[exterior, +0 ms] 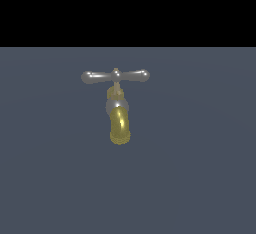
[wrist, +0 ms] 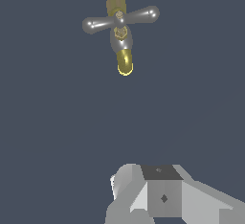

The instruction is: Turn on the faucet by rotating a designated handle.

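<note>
**Faucet untouched, arm well away: plenty of ways to miss**

So the faucet (exterior: 118,109) sits a bit above the middle of the exterior view, on a plain grey-blue surface, which I'll call the table (exterior: 200,178). The handle (exterior: 115,76) is that silver crossbar on top, lying level, clearly wider than the brass spout (exterior: 119,126) curling down below it. Nothing is touching any of it.

In the wrist view the faucet is small, up in the upper middle of the frame, and the pincer (wrist: 158,196) is only a grey block at the bottom edge, well apart from it. Its fingertips aren't showing, so I can't tell if it's spread or pressed together.

What could go wrong, I reckon:
- It lands on the spout or collar instead of the bar, so nothing turns.
- The bulbous ends are rounded and shiny, so a push could slide off.
- Pushing near the centre knob gives little leverage.
</note>
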### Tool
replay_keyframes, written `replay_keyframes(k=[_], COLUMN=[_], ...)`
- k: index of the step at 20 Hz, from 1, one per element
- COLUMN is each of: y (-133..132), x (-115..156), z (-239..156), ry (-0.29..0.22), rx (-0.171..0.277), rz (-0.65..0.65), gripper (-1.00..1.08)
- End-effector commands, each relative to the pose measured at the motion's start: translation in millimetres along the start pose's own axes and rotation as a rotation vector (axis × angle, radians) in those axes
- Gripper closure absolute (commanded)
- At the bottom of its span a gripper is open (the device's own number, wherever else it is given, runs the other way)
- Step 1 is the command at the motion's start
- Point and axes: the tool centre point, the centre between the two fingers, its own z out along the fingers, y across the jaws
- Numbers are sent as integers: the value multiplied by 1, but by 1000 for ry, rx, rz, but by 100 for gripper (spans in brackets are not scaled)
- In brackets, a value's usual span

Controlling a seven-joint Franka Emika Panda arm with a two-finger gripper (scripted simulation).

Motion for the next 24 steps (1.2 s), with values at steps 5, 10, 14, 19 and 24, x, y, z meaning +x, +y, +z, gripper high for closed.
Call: replay_keyframes(k=[5, 10, 14, 19, 24], y=[1, 7, 14, 27, 42], x=[1, 3, 7, 14, 25], z=[2, 8, 16, 32, 51], ry=[0, -1, -2, -5, -7], rx=[0, -1, -2, -3, -5], rz=[-9, -47, -99, -190, -305], gripper=[108, 108, 108, 108, 108])
